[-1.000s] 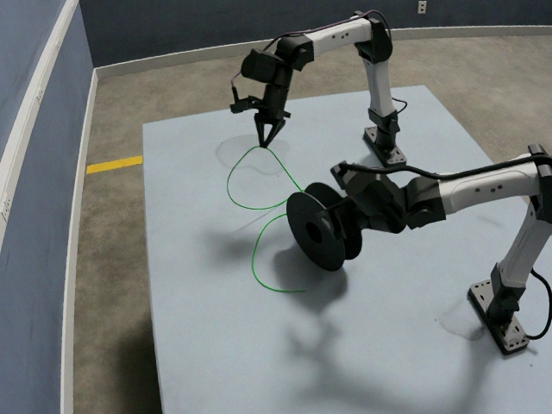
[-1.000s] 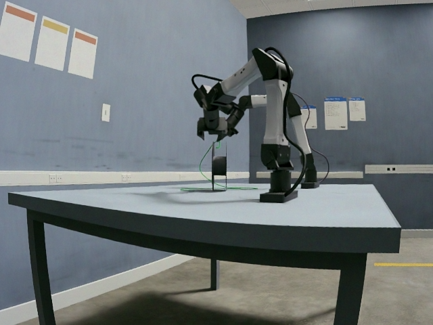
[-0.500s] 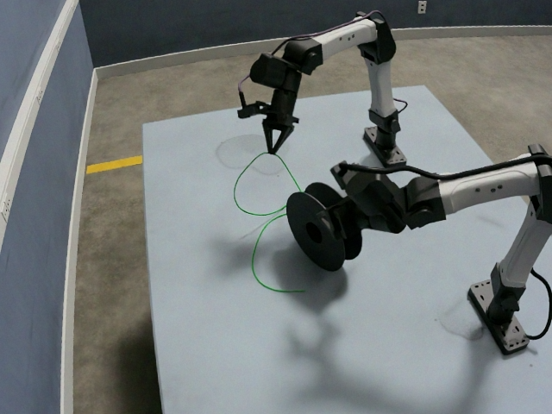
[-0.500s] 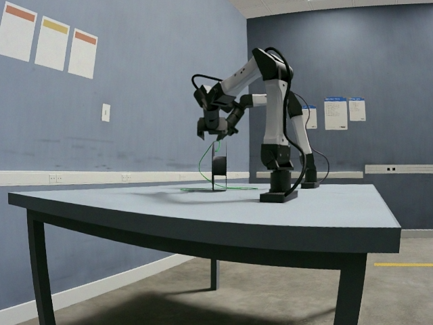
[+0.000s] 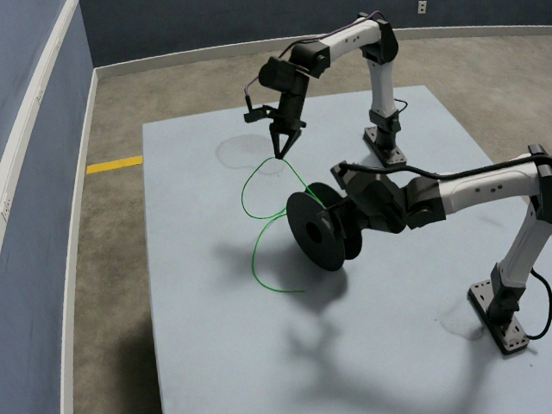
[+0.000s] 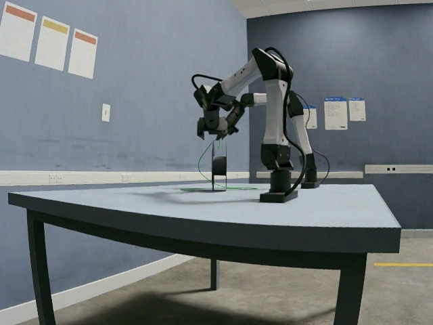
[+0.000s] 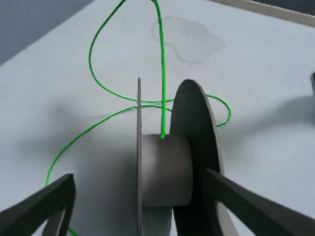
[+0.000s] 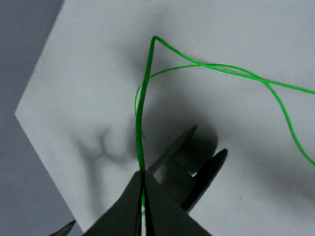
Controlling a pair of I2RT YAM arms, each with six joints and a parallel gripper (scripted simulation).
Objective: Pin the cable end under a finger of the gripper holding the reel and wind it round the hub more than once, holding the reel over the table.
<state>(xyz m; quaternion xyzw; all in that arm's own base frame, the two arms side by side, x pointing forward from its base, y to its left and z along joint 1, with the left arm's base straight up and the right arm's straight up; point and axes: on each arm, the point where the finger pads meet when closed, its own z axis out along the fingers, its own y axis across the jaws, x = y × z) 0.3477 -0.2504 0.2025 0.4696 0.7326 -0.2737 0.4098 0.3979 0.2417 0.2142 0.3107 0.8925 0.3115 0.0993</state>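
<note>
The reel (image 5: 307, 249) (image 6: 219, 165) (image 7: 194, 128) (image 8: 207, 177) stands upright at the counter (image 5: 200, 334) (image 6: 210, 210) (image 7: 108, 147) (image 8: 256, 197), one disc on each side of its hub (image 7: 167, 169).

The left pincer (image 5: 330, 216) (image 6: 210, 137) (image 7: 141, 180) is open and ungripped, positioned at the reel. In its wrist view, one finger is outside the left disc; the other overlaps the right disc. Contact with the reel cannot be confirmed.

The right pincer (image 5: 279, 157) (image 6: 233, 132) (image 8: 143, 179) is closed on the green cable (image 5: 242, 196) (image 6: 198, 164) (image 7: 163, 74) (image 8: 139, 123), raised above the counter and apart from the reel. From its fingertips, a short length of cable extends toward the reel. In the left wrist view, its end overlaps the hub's edge between the discs; contact cannot be determined.

The other length descends in a loop to the counter and passes behind the reel in the left wrist view. It returns and curves out to the opposite end, located on the counter near the reel's shadow.
</note>
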